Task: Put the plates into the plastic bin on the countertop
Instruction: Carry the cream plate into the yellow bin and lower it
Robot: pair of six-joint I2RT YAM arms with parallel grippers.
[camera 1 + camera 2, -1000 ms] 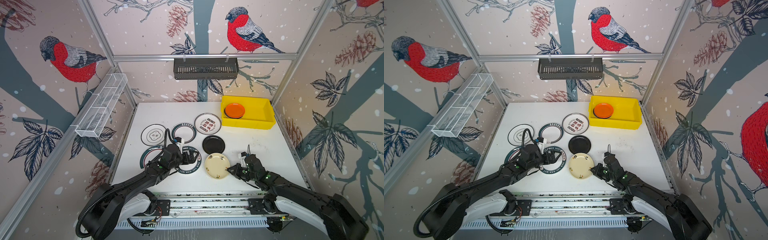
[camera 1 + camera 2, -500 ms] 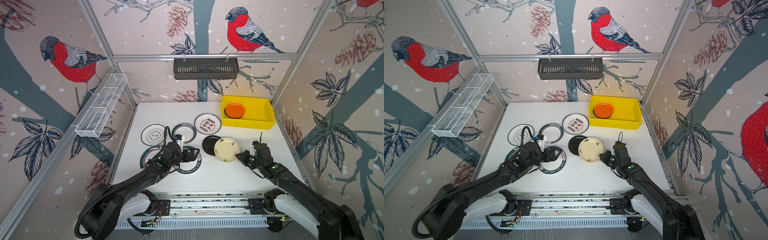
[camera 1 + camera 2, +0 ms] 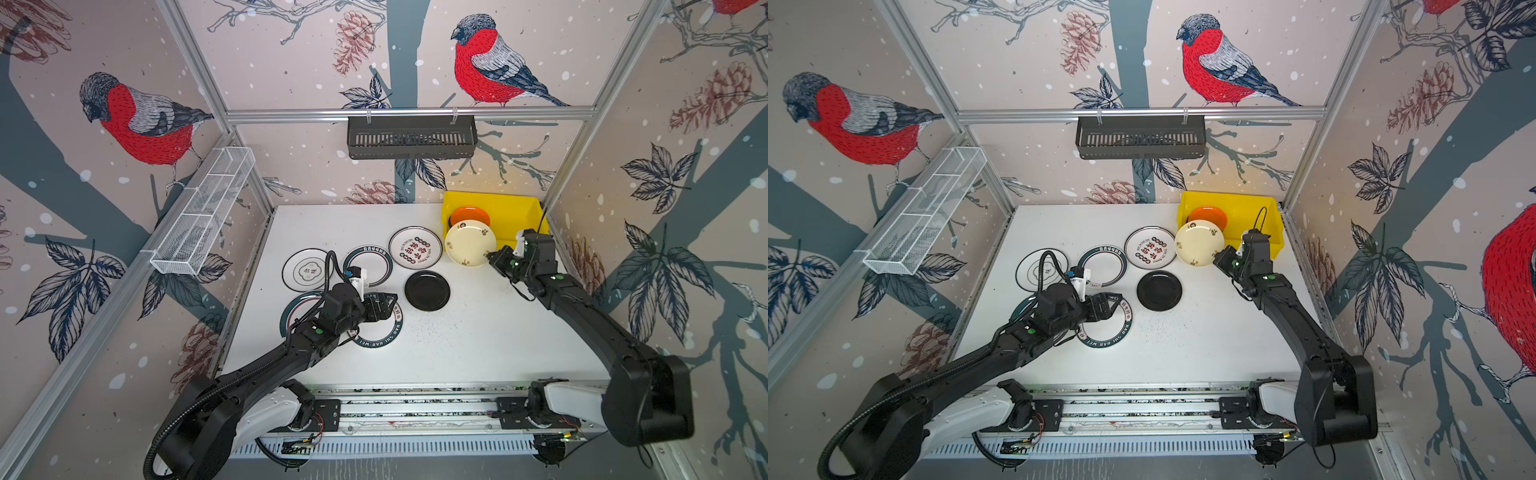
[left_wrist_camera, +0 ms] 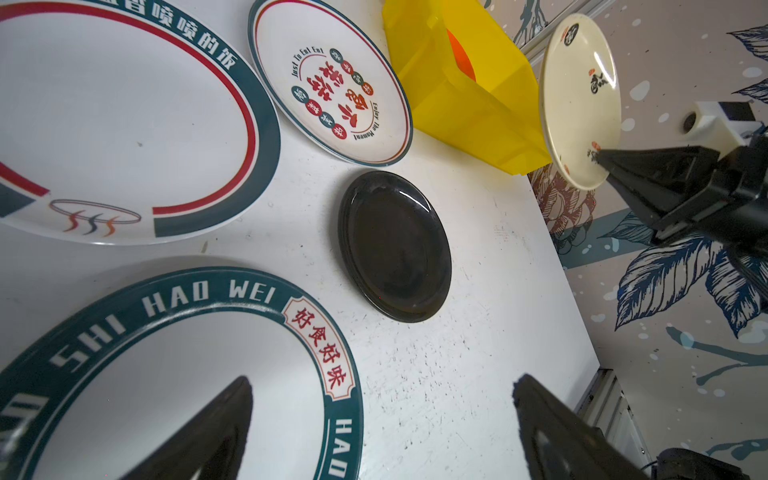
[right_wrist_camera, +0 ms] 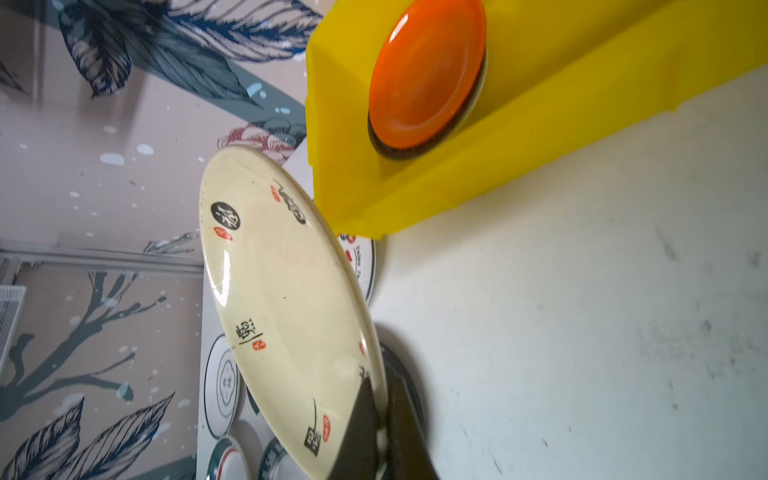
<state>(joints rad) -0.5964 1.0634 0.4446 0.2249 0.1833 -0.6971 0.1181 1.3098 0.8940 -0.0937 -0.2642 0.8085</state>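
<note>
In both top views the right pincer (image 3: 491, 255) is clamped on the rim of the cream plate (image 3: 469, 248). It holds the plate in the air, tilted, at the near corner of the plastic bin (image 3: 517, 205). An orange plate (image 3: 469, 215) already lies in the bin at that same end. The left pincer (image 3: 388, 306) hovers with its jaws apart, well away from the bin, over a lettered plate (image 3: 380, 338). A black plate (image 3: 427, 290) lies on the tabletop (image 3: 478, 353) between that one and the bin.

From the left wrist view, we see the left jaws spread wide with nothing between them. The lettered plate sits flat below. Further towards the bin, the cream plate stands steeply on edge, and the right jaws pinch only a small part of its rim.

From the right wrist view, the two jaws meet on the plate's nearest edge. The plate's far edge is just short of the bin's near wall.

We judge the step in hand to be carrying this plate into the bin. To do it well, we should raise the far edge clear of the wall before moving forward. The motion should be slow, since so small a hold could let the plate swing. We should then level the plate over the orange plate or the bare floor beside it, lower it close, and only then part the jaws.
</note>
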